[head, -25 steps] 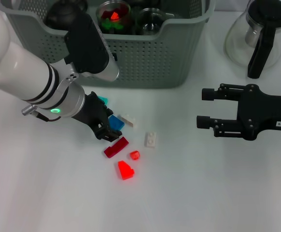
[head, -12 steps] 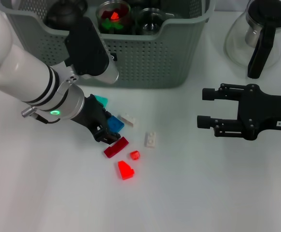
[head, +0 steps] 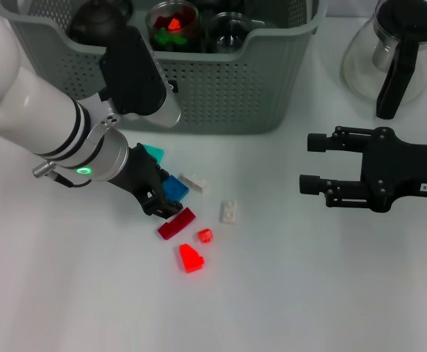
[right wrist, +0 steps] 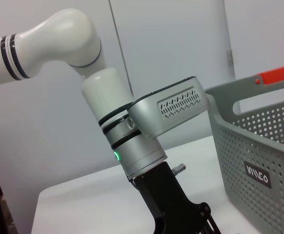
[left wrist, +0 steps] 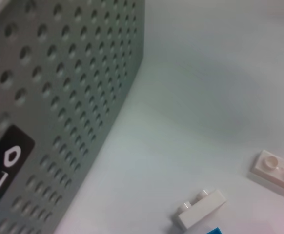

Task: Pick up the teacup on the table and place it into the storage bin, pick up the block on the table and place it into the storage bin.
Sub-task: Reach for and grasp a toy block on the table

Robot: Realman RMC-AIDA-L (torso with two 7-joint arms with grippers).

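The left pincer [head: 162, 202] is down at the tabletop [head: 309, 293] in front of the bin [head: 228, 95], its black fingers part open beside a blue block [head: 174, 188]. A teal block [head: 153, 152] lies just behind it, toward the bin. Beside the blue block lies a white brick [head: 194, 182], seen close in the left wrist view [left wrist: 200, 208] with the bin's perforated wall [left wrist: 83, 97] and black label [left wrist: 3, 168] near it. A second white piece [head: 230, 211] sits a little apart, toward the robot's right; the left wrist view shows it too [left wrist: 277, 171]. Nearer the robot lie a dark red bar [head: 176, 224], touching or just beside the pincer's tips, a small red bit [head: 205, 235] and a bright red wedge [head: 191, 257].

Inside the bin stand a cup [head: 173, 22] holding red and green pieces, a second glass cup [head: 232, 29] and a dark rounded object [head: 96, 18].

The right pincer [head: 307, 163] hovers well apart on the right, fingers spread and holding nothing. Behind it stands a glass teapot [head: 393, 51] with a black handle.
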